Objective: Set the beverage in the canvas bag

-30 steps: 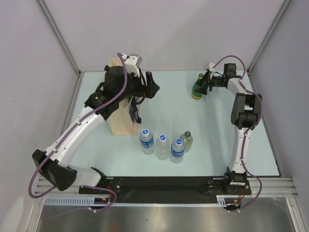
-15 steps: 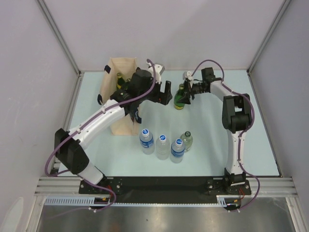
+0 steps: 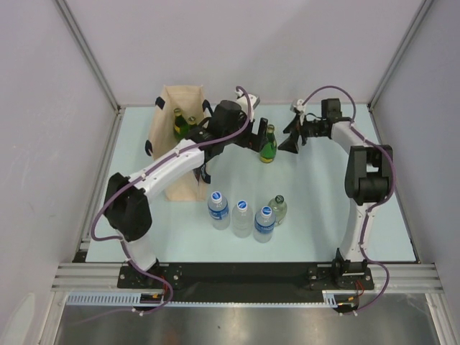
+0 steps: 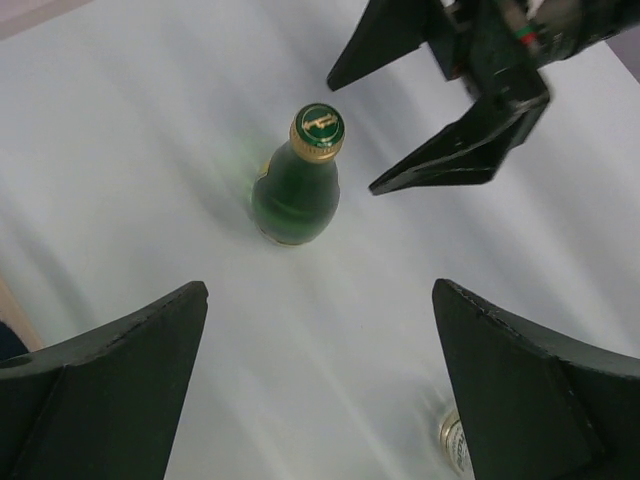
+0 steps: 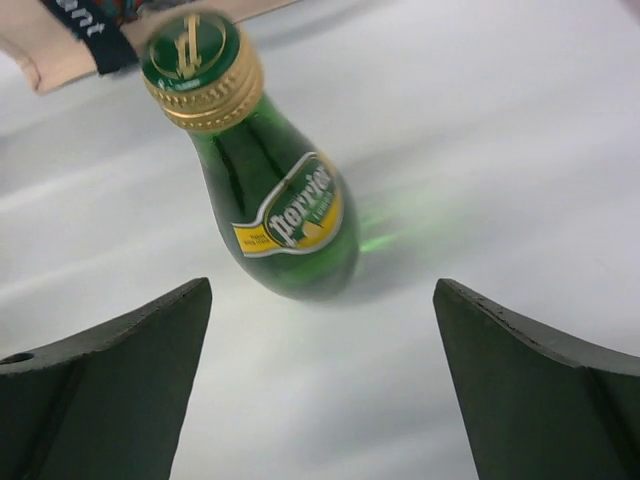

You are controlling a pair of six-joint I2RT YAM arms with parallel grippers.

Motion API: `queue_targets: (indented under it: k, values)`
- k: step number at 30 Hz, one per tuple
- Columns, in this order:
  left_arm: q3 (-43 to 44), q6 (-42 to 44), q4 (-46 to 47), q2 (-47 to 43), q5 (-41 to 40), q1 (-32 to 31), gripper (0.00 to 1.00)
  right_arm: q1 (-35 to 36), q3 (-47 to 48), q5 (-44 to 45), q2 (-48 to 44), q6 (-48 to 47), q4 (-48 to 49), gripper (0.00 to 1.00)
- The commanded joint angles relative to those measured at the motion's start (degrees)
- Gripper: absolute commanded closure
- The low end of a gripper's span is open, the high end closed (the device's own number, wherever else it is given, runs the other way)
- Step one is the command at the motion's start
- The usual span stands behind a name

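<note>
Green glass, teardrop-shaped under a ribbed gold cap: the bottle point(image 3: 268, 146) stands upright on the smooth pale table point(image 3: 323, 208), near the beige canvas bag point(image 3: 180, 185), touched by nothing. Left gripper point(image 3: 256, 135) and right gripper point(image 3: 288, 136) flank it, dark wedge-shaped fingers spread wide apart, both empty

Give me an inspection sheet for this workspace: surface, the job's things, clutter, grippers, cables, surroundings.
Surface: pale table, no spills seen.
Job's things: canvas bag upright at far left, with two bagged green bottles showing at its mouth; standing green bottle on the table between the grippers; three blue-capped bottles and a dark-capped bottle in a near row.
Clutter: nothing seen.
Grippers: left gripper open; right gripper open; neither touches the standing green bottle.
Cables: purple cables run along both arms.
Surroundings: plain walls.
</note>
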Motion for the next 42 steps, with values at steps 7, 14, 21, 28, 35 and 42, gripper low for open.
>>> queue_targets:
  k: [7, 14, 21, 28, 35, 42]
  values:
    - [14.18, -5.51, 0.50, 11.16, -8.16, -2.61, 0.00, -6.10, -2.08, 5.10, -14.94, 9.41, -8.26, 0.00]
    - [26.14, -5.78, -5.73, 20.04, -13.17, -3.84, 0.01, -6.89, -7.71, 9.58, -23.73, 14.76, -11.17, 0.00]
    - [30.10, -7.36, -8.65, 23.83, -17.73, -4.63, 0.15, -9.44, -13.25, 9.85, -30.24, 18.46, -10.02, 0.00]
    - [35.20, -5.87, -9.96, 28.05, -18.89, -5.60, 0.27, -11.47, -15.98, 9.59, -32.88, 19.78, -9.76, 0.00]
    - [38.89, -4.99, -11.02, 30.87, -20.29, -5.52, 0.38, -11.91, -18.00, 9.50, -34.99, 20.57, -9.58, 0.00]
    - [40.12, -3.41, -11.28, 31.92, -20.91, -5.60, 0.57, -12.17, -19.49, 9.24, -36.30, 21.98, -8.62, 0.00]
